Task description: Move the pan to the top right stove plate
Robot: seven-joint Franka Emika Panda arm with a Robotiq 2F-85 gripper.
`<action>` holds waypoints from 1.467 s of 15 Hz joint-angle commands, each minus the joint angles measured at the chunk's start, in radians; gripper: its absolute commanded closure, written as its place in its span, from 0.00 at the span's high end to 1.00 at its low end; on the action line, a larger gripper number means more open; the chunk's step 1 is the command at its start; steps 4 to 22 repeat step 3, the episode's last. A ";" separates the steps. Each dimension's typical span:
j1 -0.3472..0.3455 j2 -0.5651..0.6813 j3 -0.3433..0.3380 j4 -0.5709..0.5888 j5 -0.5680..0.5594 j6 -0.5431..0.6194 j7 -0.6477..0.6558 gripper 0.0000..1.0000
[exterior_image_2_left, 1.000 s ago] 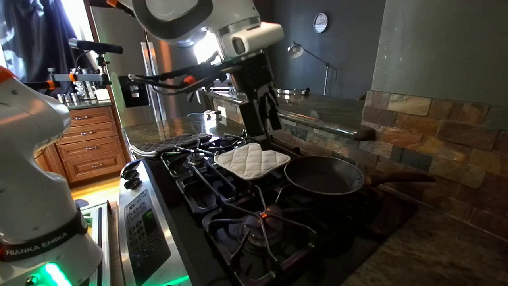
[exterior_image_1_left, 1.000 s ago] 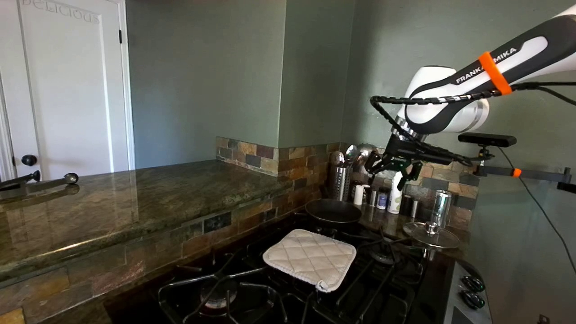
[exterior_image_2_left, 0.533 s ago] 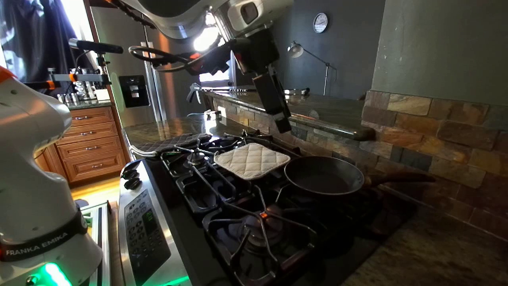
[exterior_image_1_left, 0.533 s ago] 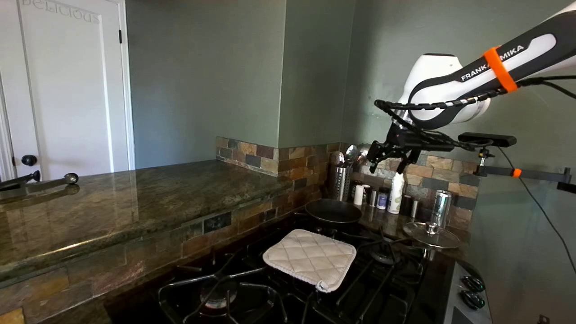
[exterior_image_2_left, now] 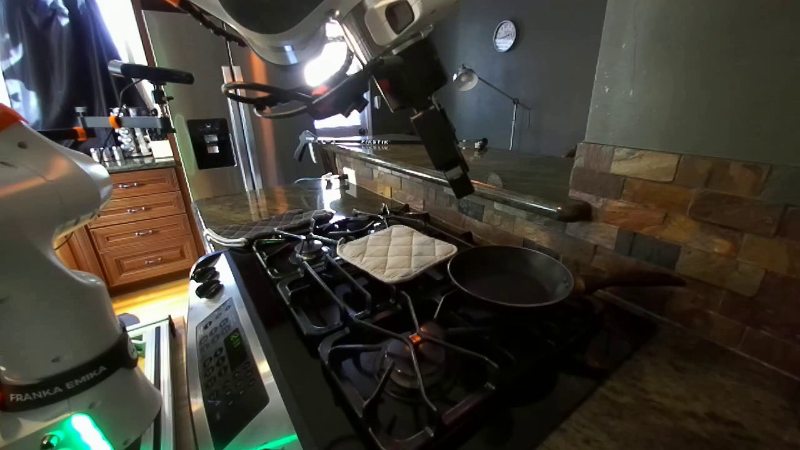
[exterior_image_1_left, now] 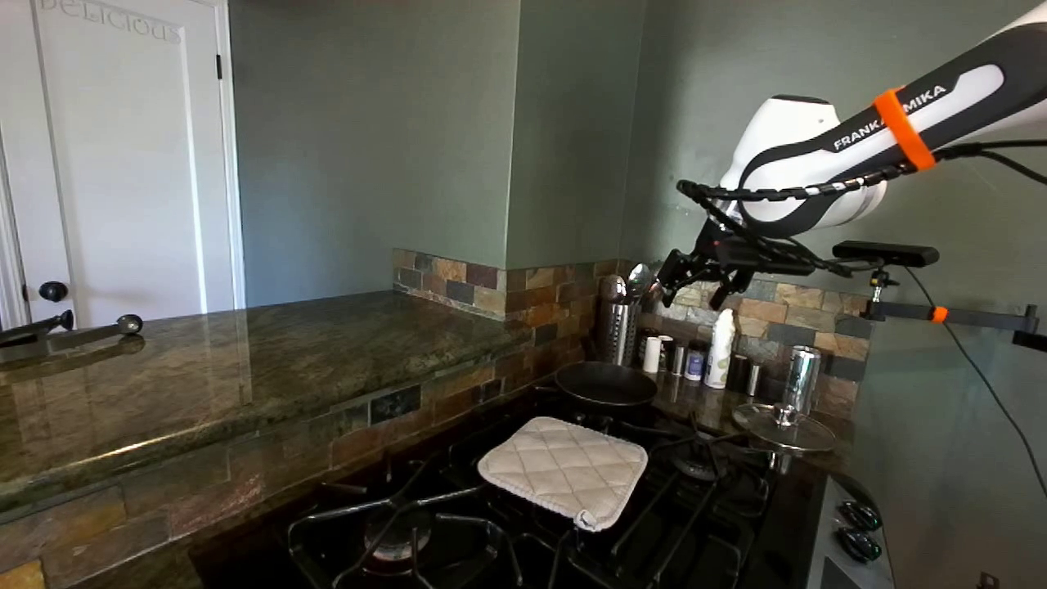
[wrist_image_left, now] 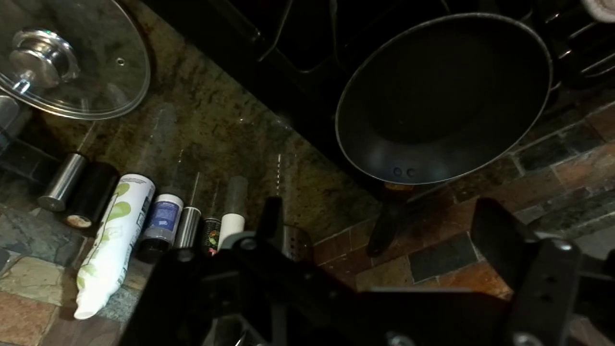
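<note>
The black pan (exterior_image_2_left: pixel 512 275) sits at the back of the hob by the tiled wall, in both exterior views (exterior_image_1_left: pixel 607 383). Its dark handle (exterior_image_2_left: pixel 631 281) points along the wall. Seen from the control panel, this is the hob's back right corner; the stove plate there is mostly hidden by the pan and dark. My gripper (exterior_image_1_left: pixel 693 303) is open and empty, tilted, well above the hob and apart from the pan. In the wrist view the pan (wrist_image_left: pixel 444 96) lies ahead, and its handle (wrist_image_left: pixel 383 230) shows far below between my open fingers (wrist_image_left: pixel 379 201).
A white quilted cloth (exterior_image_1_left: pixel 564 470) lies on the hob beside the pan. A bare front burner (exterior_image_2_left: pixel 412 356) is near. A glass lid (exterior_image_1_left: pixel 784 427), a white bottle (exterior_image_1_left: pixel 720 352), spice jars and a utensil holder (exterior_image_1_left: pixel 622 334) stand by the wall. A raised counter (exterior_image_1_left: pixel 343 343) borders the hob.
My gripper has risen, turned and tilted, and its fingertips have moved toward the pan's side in an exterior view. It stays open. The pan and cloth have not moved.
</note>
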 commanded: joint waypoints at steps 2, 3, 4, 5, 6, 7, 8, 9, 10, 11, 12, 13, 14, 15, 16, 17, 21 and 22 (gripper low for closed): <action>0.001 0.002 0.001 0.002 0.003 -0.002 -0.003 1.00; 0.001 0.002 0.001 0.002 0.003 -0.002 -0.003 1.00; 0.001 0.002 0.001 0.002 0.003 -0.002 -0.003 1.00; 0.001 0.002 0.001 0.002 0.003 -0.002 -0.003 1.00; 0.001 0.002 0.001 0.002 0.003 -0.002 -0.003 1.00; 0.001 0.002 0.001 0.002 0.003 -0.002 -0.003 1.00; 0.001 0.002 0.001 0.002 0.003 -0.002 -0.003 1.00; 0.001 0.002 0.001 0.002 0.003 -0.002 -0.003 1.00; 0.001 0.002 0.001 0.002 0.003 -0.002 -0.003 1.00; 0.001 0.002 0.001 0.002 0.003 -0.002 -0.003 1.00; 0.001 0.002 0.001 0.002 0.003 -0.002 -0.003 1.00; 0.001 0.002 0.001 0.002 0.003 -0.002 -0.003 1.00; 0.001 0.002 0.001 0.002 0.003 -0.002 -0.003 1.00; 0.001 0.002 0.001 0.002 0.003 -0.002 -0.003 1.00; 0.001 0.002 0.001 0.002 0.003 -0.002 -0.003 1.00; 0.001 0.002 0.001 0.002 0.003 -0.002 -0.003 1.00; 0.001 0.002 0.001 0.002 0.003 -0.002 -0.003 1.00; 0.001 0.002 0.001 0.002 0.003 -0.002 -0.003 1.00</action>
